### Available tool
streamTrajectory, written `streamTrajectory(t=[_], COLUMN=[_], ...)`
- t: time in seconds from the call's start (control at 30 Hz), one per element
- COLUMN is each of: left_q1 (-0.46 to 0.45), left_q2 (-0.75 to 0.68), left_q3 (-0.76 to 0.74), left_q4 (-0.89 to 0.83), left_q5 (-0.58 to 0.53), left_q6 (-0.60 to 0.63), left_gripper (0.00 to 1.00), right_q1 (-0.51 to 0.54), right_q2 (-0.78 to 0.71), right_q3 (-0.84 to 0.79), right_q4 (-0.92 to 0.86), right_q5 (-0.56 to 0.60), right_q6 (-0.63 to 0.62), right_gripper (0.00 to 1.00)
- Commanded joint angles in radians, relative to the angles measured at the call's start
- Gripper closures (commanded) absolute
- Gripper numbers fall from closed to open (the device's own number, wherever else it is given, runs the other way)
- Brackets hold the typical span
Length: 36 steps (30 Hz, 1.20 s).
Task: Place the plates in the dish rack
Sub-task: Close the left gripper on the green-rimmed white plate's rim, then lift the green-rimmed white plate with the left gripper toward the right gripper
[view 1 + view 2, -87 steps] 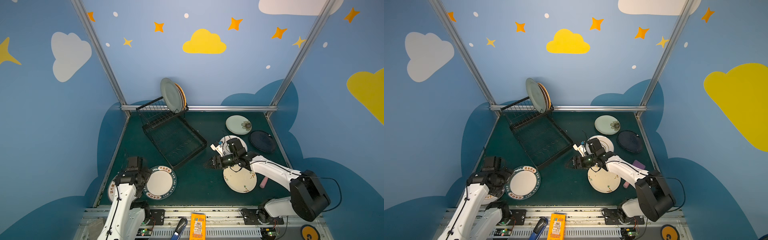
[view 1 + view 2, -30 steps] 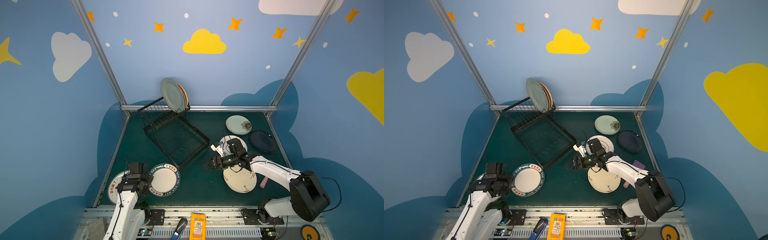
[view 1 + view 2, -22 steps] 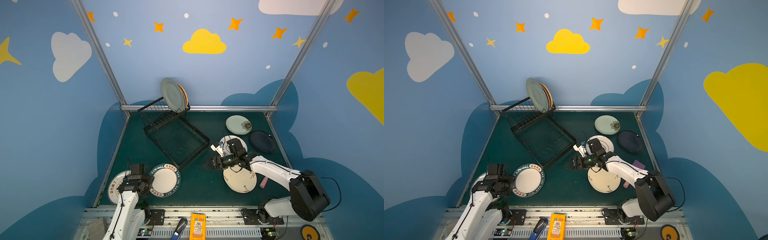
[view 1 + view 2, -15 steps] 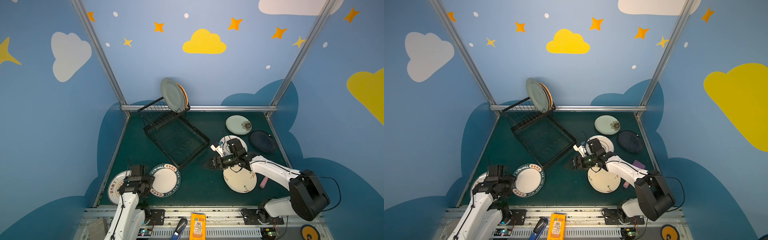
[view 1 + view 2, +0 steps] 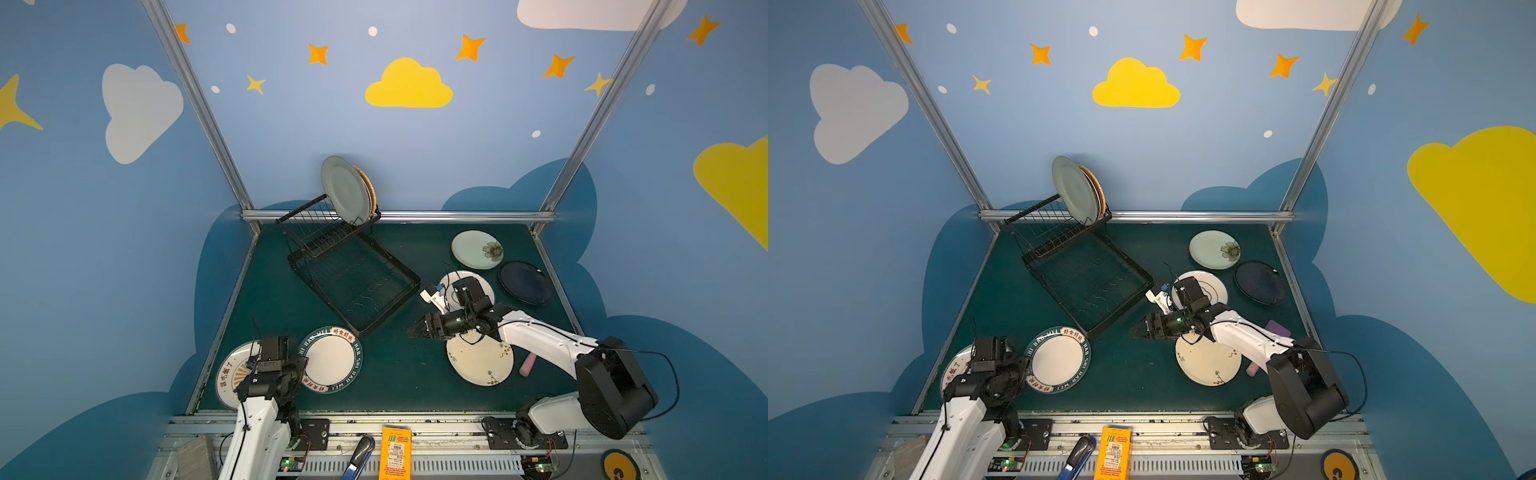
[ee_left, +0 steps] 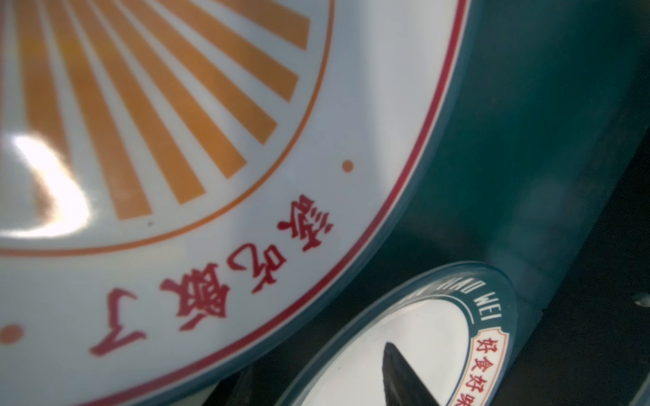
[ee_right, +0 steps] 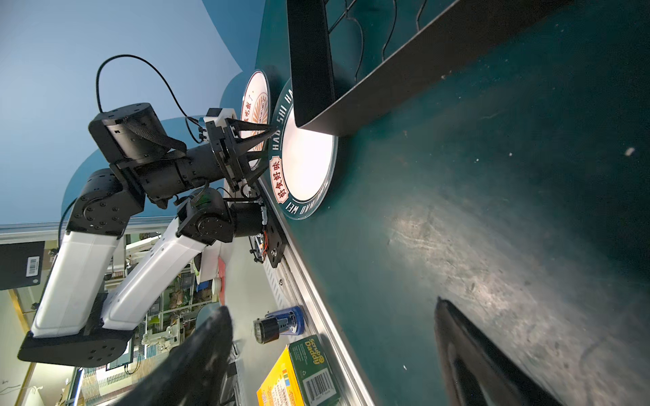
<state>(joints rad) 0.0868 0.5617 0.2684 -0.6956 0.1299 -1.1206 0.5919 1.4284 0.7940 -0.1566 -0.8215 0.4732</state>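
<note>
The black dish rack (image 5: 409, 276) stands at the back left, with a pale green plate (image 5: 345, 189) and an orange woven plate (image 5: 371, 191) upright in it. Near the front left lie a sunburst plate (image 5: 230, 374) and a lettered-rim plate (image 5: 332, 359). My left gripper (image 7: 268, 147) is open, its fingers astride the lettered plate's (image 6: 404, 334) rim next to the sunburst plate (image 6: 176, 140). My right gripper (image 5: 417, 331) hovers open and empty over bare mat. Around the right arm lie a cream floral plate (image 5: 480, 361), a gold-ringed white plate (image 5: 487, 286), a green flowered plate (image 5: 476, 249) and a navy plate (image 5: 525, 282).
A pink stick (image 5: 528, 365) lies by the cream plate and a purple block (image 5: 1277, 328) behind the right arm. A yellow box (image 5: 395, 455) and a blue tool (image 5: 358, 453) sit on the front rail. The lettered plate lies close to the rack's near corner. Blue walls enclose three sides.
My left gripper has drawn back toward the front edge and the lettered plate has slid slightly right. The rack has shifted a little. The right arm has stayed still.
</note>
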Motion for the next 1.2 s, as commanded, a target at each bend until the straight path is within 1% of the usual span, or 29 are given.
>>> streamTrajectory(t=[0.0, 0.23, 0.27, 0.37, 0.57, 0.67, 0.8, 0.9, 1.07, 1.17], left_q1=[0.0, 0.001, 0.001, 0.003, 0.003, 0.003, 0.004, 0.004, 0.002, 0.003], left_q2=[-0.035, -0.11, -0.121, -0.143, -0.164, -0.165, -0.141, -0.132, -0.129, -0.13], left_q3=[-0.011, -0.015, -0.017, -0.027, -0.021, -0.004, 0.005, 0.005, 0.017, 0.021], left_q4=[0.045, 0.049, 0.055, 0.075, 0.1, 0.091, 0.079, 0.089, 0.088, 0.074], left_q5=[0.061, 0.075, 0.102, 0.118, 0.142, 0.145, 0.159, 0.173, 0.18, 0.174], left_q6=[-0.031, -0.059, -0.067, -0.08, -0.075, -0.046, -0.005, 0.013, 0.031, 0.027], left_gripper=[0.48, 0.5, 0.5, 0.5, 0.51, 0.51, 0.54, 0.6, 0.62, 0.66], right_q1=[-0.003, -0.002, -0.001, -0.001, -0.001, 0.0, 0.001, 0.0, 0.001, 0.001], right_q2=[0.01, 0.012, 0.011, 0.016, 0.026, 0.031, 0.037, 0.043, 0.048, 0.05], right_q3=[0.043, 0.055, 0.056, 0.057, 0.064, 0.068, 0.071, 0.073, 0.073, 0.075], right_q4=[-0.016, -0.029, -0.029, -0.031, -0.031, -0.03, -0.027, -0.026, -0.02, -0.017], right_q5=[-0.016, -0.021, -0.02, -0.019, -0.024, -0.024, -0.025, -0.025, -0.028, -0.03], right_q6=[-0.001, -0.001, -0.001, -0.001, 0.002, 0.004, 0.005, 0.007, 0.012, 0.014], right_gripper=[0.12, 0.12, 0.12, 0.12, 0.12, 0.12, 0.12, 0.12, 0.12, 0.12])
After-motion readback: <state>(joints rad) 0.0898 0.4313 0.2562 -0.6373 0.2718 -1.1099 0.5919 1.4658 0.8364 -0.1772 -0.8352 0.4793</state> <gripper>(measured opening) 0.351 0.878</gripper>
